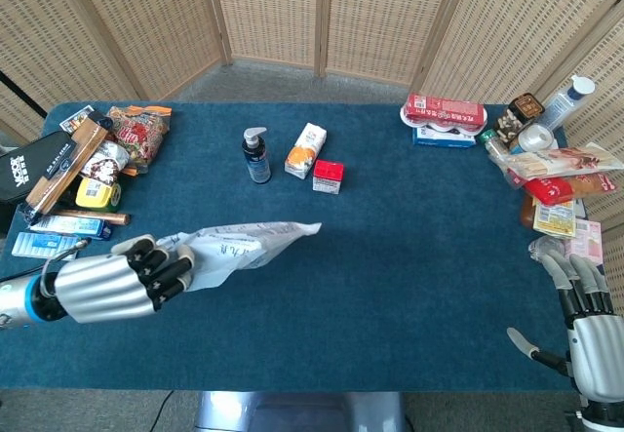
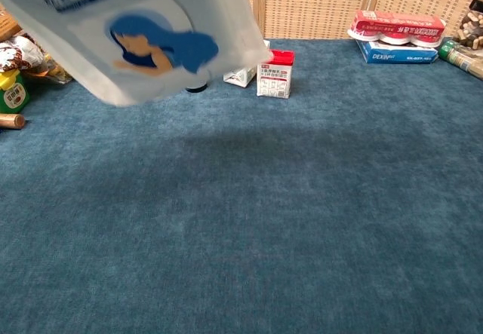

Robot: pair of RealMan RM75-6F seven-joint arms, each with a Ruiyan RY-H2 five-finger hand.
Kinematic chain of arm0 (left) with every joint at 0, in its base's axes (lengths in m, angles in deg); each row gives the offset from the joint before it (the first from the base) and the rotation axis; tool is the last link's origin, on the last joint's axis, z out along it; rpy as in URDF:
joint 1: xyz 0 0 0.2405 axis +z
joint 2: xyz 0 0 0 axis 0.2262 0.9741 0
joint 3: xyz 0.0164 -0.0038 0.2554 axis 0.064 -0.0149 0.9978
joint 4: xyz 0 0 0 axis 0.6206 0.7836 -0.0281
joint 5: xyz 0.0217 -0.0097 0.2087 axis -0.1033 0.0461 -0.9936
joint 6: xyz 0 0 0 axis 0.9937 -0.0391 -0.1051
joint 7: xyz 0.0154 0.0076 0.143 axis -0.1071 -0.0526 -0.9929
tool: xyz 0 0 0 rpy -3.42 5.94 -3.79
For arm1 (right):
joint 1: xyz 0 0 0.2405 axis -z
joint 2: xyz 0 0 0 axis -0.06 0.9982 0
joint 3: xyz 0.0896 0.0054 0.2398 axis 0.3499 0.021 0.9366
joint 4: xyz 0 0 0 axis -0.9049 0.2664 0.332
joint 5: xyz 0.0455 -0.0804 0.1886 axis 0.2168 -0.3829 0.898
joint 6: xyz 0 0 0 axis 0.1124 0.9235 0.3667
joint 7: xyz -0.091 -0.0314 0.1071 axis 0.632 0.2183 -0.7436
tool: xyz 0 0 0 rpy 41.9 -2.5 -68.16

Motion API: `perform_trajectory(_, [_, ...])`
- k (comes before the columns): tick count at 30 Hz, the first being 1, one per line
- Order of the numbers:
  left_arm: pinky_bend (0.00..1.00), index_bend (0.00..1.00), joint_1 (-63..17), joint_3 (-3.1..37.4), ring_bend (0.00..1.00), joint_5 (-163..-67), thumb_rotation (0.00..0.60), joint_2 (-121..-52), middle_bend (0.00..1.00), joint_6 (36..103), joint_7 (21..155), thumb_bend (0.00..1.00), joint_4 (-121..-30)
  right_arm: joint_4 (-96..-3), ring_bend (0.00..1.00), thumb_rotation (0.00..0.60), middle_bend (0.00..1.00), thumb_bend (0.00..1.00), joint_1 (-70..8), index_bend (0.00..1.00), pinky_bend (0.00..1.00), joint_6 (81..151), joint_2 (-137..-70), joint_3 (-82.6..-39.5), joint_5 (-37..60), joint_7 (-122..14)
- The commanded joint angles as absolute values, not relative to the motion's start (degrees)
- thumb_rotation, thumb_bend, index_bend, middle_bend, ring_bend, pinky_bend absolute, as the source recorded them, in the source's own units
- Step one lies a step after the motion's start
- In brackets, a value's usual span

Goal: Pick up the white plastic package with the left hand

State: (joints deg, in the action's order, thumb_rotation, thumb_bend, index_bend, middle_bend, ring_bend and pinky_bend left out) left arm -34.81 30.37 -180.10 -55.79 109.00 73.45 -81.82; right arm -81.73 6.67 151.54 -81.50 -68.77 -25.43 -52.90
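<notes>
Left hand (image 1: 112, 286) shows overhead only — chest sees white plastic package (image 2: 143, 36) underside.

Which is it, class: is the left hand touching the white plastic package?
Touching. Head view shows the left hand gripping one end of the white plastic package.

Both hands silver metal shells, left hand (image 1: 109, 283) with black finger segments and blue wrist ring, right hand (image 1: 583, 328) grey-tipped.
</notes>
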Motion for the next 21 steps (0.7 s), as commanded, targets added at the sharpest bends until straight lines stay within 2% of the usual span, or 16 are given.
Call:
perform_trajectory(1, [0.92,1.0,-33.7,28.6,0.84,-179.1,0.6,-54.1,0.95,110.1,73.8,0.07,-82.5,-81.7,0.0,0.6,0.0,0.0,6.7,0.0,0.0,151.6,-81.5,-68.8,-25.4,-53.0])
perform_trajectory(21, [0.92,1.0,-29.7,19.3,0.84,-172.7,0.6,-47.0,0.95,112.1,78.4,0.07,-81.8,-81.9,0.0,0.6,0.0,0.0,6.7,0.0,0.0,151.4,-81.6,-68.8,-25.5,-52.2])
